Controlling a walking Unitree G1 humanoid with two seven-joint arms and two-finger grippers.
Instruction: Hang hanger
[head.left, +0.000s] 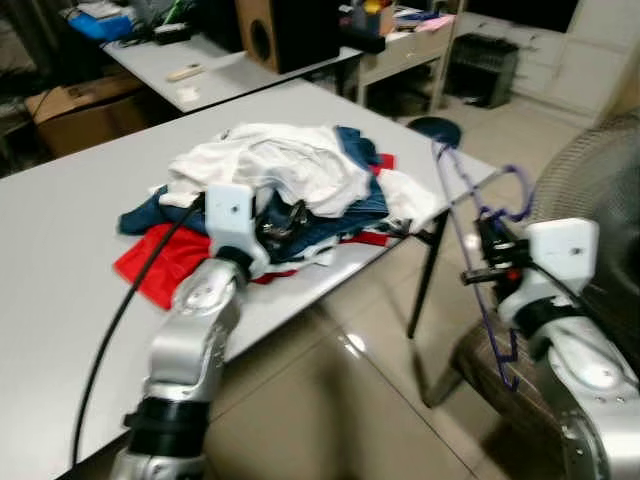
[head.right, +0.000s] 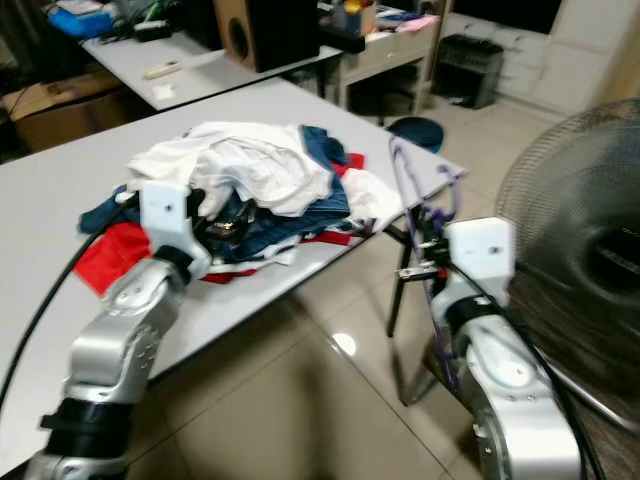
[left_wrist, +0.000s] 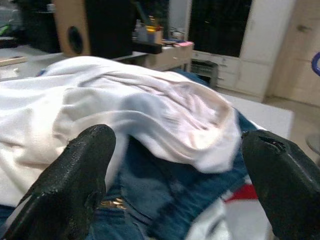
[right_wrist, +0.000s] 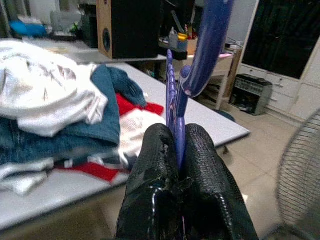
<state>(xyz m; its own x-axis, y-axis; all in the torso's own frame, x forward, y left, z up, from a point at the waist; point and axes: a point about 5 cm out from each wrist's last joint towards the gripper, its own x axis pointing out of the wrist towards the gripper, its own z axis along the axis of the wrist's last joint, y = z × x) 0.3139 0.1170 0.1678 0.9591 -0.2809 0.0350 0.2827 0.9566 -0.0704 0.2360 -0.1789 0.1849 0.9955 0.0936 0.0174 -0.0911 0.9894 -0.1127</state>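
Note:
A purple hanger (head.left: 480, 235) is held beside the table's right edge, with my right gripper (head.left: 487, 262) shut on its bar; the wrist view shows the black fingers (right_wrist: 200, 190) pinched on the purple bar (right_wrist: 176, 125). A pile of clothes (head.left: 290, 190), white, blue and red, lies on the grey table (head.left: 70, 230). My left gripper (head.left: 285, 222) is moving at the pile's near side, open, with its fingers (left_wrist: 75, 180) spread over blue denim (left_wrist: 150, 195) and a white shirt (left_wrist: 125, 115).
A standing fan (head.left: 600, 180) is close on the right. Behind the table stand a second table (head.left: 215, 70) with a wooden speaker (head.left: 285, 30) and a desk (head.left: 410, 40). Tiled floor (head.left: 340, 400) lies below.

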